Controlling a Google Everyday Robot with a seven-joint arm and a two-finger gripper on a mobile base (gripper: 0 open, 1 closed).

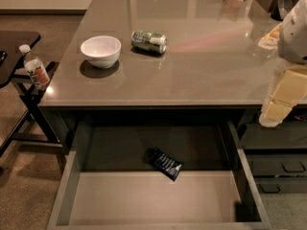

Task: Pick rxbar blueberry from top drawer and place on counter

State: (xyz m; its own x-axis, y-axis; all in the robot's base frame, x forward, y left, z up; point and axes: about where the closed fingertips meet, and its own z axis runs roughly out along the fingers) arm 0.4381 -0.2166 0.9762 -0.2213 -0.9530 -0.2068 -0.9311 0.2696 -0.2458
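The rxbar blueberry, a small dark navy wrapper with pale lettering, lies flat at the back middle of the open top drawer, half in the shadow under the counter. My gripper, cream-coloured on a white arm, hangs at the counter's right front edge. It is above and to the right of the drawer, well clear of the bar, and holds nothing that I can see.
A white bowl and a green-and-white can on its side sit on the counter's left part. A water bottle stands by a black side table at left. Smaller dark drawers with handles are at right.
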